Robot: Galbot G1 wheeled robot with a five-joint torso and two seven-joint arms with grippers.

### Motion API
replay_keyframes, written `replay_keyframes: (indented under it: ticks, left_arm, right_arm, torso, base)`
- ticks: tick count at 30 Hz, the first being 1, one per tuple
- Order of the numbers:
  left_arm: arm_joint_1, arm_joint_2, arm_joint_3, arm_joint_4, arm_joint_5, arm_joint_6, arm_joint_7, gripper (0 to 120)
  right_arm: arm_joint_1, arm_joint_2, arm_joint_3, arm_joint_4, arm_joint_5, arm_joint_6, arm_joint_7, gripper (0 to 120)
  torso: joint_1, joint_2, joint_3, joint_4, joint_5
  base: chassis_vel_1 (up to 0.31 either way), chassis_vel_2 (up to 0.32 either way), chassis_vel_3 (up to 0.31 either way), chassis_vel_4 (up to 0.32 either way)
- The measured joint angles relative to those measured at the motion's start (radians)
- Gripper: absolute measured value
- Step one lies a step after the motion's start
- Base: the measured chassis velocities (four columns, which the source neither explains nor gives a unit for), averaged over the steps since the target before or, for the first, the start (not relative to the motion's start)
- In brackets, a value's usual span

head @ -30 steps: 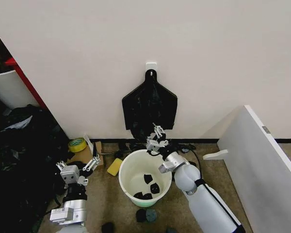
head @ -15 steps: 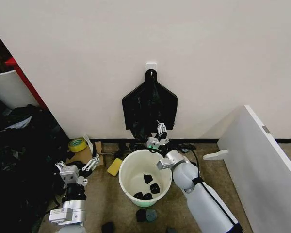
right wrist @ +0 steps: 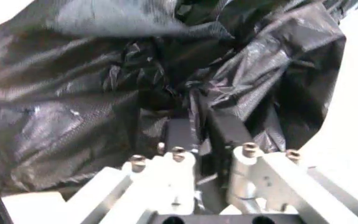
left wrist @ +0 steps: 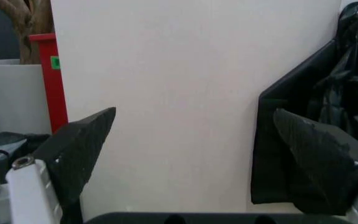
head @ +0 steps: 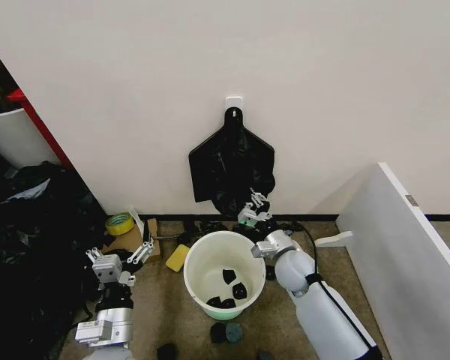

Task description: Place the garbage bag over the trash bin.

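Garbage bag: hangs at the wall, twelve o'clock of the trash bin; thin, limp, slippery; best pinched at its lower folds.
Right gripper: fingers closed on the bag's bottom edge.
Left gripper: spread apart, idle at nine o'clock.

Garbage bag: glossy black, wrinkled. Trash bin: white, black scraps inside. Tape roll: yellow-green. Wall: off-white. Floor: brown.

head cam down, wrist cams close, share garbage bag
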Motion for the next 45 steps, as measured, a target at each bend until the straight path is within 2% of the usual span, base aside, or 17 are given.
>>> replay_keyframes:
  ticks: [3,4,6,7,8,13,14,16,20,27,29,32,36,37,40,45]
  left_arm:
    - [-0.004,0.003,0.0,0.003,-0.004,0.001,-0.001,100]
    - [-0.007,0.006,0.0,0.006,-0.007,0.001,-0.001,100]
    - [-0.02,0.022,-0.001,0.012,-0.025,0.004,0.005,100]
    - [-0.02,0.022,-0.001,0.012,-0.025,0.004,0.005,100]
    - [-0.027,0.03,-0.001,0.014,-0.038,0.004,0.014,100]
    - [-0.1,0.124,0.004,0.047,-0.171,-0.035,0.141,100]
    - [-0.1,0.124,0.004,0.047,-0.171,-0.035,0.141,100]
    - [-0.161,0.179,0.005,0.088,-0.221,-0.083,0.221,100]
    - [-0.273,0.284,0.005,0.163,-0.263,-0.143,0.34,100]
    - [-0.441,0.436,0.035,0.269,-0.293,-0.142,0.465,100]
    - [-0.464,0.451,0.043,0.287,-0.299,-0.134,0.484,100]
    - [-0.538,0.487,0.057,0.353,-0.294,-0.118,0.566,100]
    - [-0.655,0.514,0.06,0.45,-0.158,-0.133,0.661,100]
    - [-0.655,0.514,0.06,0.45,-0.158,-0.133,0.661,100]
    - [-0.722,0.528,0.064,0.495,-0.06,-0.158,0.698,100]
    - [-0.786,0.542,0.085,0.525,-0.025,-0.171,0.788,100]
  right_arm:
    - [-0.004,-0.005,-0.009,0.007,0.139,0.023,0.005,0]
    - [-0.006,-0.008,-0.02,0.014,0.223,0.033,0.004,0]
    - [-0.013,-0.021,-0.056,0.046,0.482,0.051,-0.003,0]
    - [-0.013,-0.021,-0.056,0.046,0.482,0.051,-0.003,0]
    - [-0.016,-0.026,-0.071,0.063,0.591,0.056,-0.01,0]
    - [-0.021,-0.039,-0.115,0.178,1.177,0.077,-0.051,0]
    - [-0.021,-0.039,-0.115,0.178,1.177,0.077,-0.051,0]
    - [-0.023,-0.044,-0.115,0.215,1.39,0.083,-0.103,0]
    - [-0.028,-0.047,-0.107,0.226,1.582,0.112,-0.216,0]
    - [-0.037,-0.037,-0.095,0.19,1.626,0.15,-0.319,0]
    - [-0.038,-0.035,-0.094,0.185,1.618,0.154,-0.328,0]
    - [-0.038,-0.026,-0.094,0.179,1.598,0.159,-0.349,0]
    - [-0.038,-0.011,-0.095,0.174,1.571,0.164,-0.369,0]
    - [-0.038,-0.011,-0.095,0.174,1.571,0.164,-0.369,0]
    - [-0.04,-0.001,-0.099,0.173,1.544,0.169,-0.388,0]
    - [-0.041,0.01,-0.104,0.172,1.519,0.171,-0.399,0]
  torso:
    - [0.0,0.0,0.0,0.0,-0.0002]
    - [0.0,0.0,0.0,0.0,-0.0001]
    - [0.0,0.0,0.0,0.0,-0.0001]
    - [0.0,0.0,0.0,0.0,-0.0001]
    - [0.0,0.0,0.0,0.0001,-0.0002]
    - [0.0,0.0,0.0,0.0001,-0.0002]
    - [0.0,0.0,0.0,0.0001,-0.0002]
    - [0.0,0.0,0.0,-0.0001,-0.0005]
    - [0.0,0.0,0.0,-0.0003,-0.0003]
    - [0.0,0.0,0.0,-0.0001,0.0]
    - [0.0,0.0,0.0,0.0,-0.0003]
    - [0.0,0.0,0.0,-0.0001,-0.0001]
    - [0.0,0.0,0.0,-0.0001,-0.0002]
    - [0.0,0.0,0.0,-0.0001,-0.0002]
    - [0.0,0.0,0.0,-0.0001,-0.0002]
    - [0.0,0.0,0.0,0.0002,-0.0002]
  base:
    - [0.0,0.0,0.0,0.0]
    - [0.0,0.0,0.0,0.0]
    - [0.0,0.0,0.0,0.0]
    - [0.0,0.0,0.0,0.0]
    - [0.0,0.0,0.0,0.0]
    - [0.0,0.0,0.0,0.0]
    - [0.0,0.0,0.0,0.0]
    - [0.0,0.0,0.0,0.0]
    - [0.0,0.0,0.0,0.0]
    - [0.0,0.0,0.0,0.0]
    - [0.0,0.0,0.0,0.0]
    - [0.0,0.0,0.0,0.0]
    - [0.0,0.0,0.0,0.0]
    - [0.0,0.0,0.0,0.0]
    - [0.0,0.0,0.0,0.0]
    - [0.0,0.0,0.0,0.0]
